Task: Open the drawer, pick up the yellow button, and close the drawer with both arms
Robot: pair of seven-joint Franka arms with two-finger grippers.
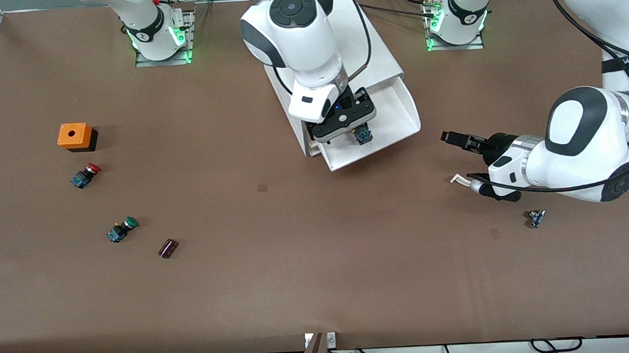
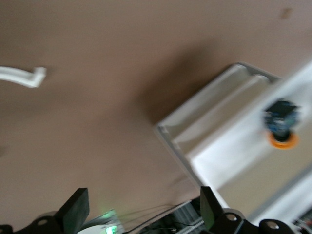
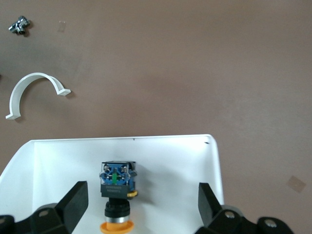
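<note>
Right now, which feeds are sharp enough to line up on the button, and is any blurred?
Right wrist view: sharp, evenly lit, the button crisp in the drawer between the open right gripper fingers. Left wrist view: smeared, edges soft. Front view: sharp, but the right arm partly hides the button.

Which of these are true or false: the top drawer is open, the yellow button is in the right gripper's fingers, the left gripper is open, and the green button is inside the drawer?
1. The top drawer is pulled open. True.
2. The right gripper grips the yellow button. False: its fingers are spread over the button lying in the drawer.
3. The left gripper is open. True.
4. The green button lies in the drawer. False: it is on the table toward the right arm's end.
</note>
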